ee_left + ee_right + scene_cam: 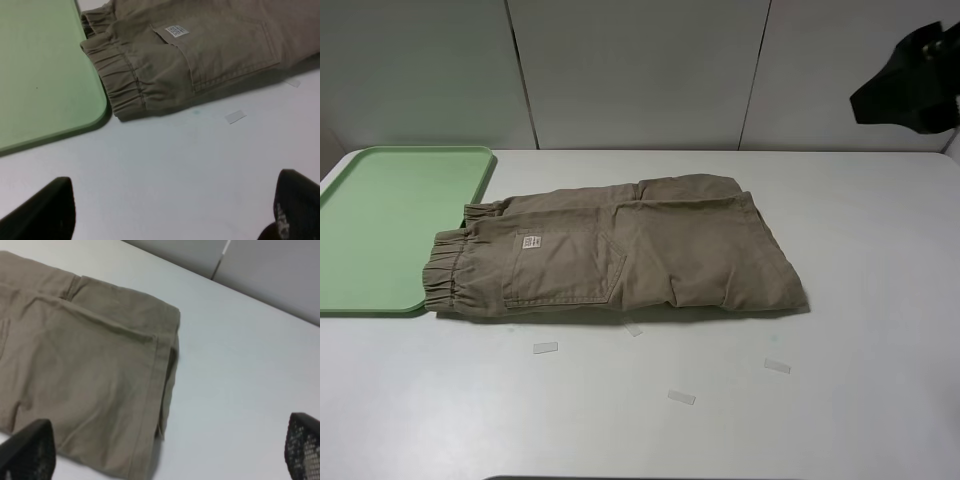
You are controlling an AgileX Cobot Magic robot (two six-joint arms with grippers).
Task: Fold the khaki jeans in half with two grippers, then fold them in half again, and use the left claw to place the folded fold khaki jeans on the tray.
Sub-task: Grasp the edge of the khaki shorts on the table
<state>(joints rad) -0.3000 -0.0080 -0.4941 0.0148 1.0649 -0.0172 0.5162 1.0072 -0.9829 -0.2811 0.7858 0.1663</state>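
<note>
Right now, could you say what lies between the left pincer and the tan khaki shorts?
Left wrist view: bare white tabletop and a clear tape strip separate left pincer from khaki shorts.

Khaki jeans (620, 245) lay flat, folded in half, back pocket and small white label facing up. Gathered waistband end sat right against the tray (390, 220), by its near corner, and the leg hems pointed away from it. Tray was pale green, low-rimmed. Left claw (170, 215) and right gripper (165, 455) were both spread wide, clear of the cloth.
</note>
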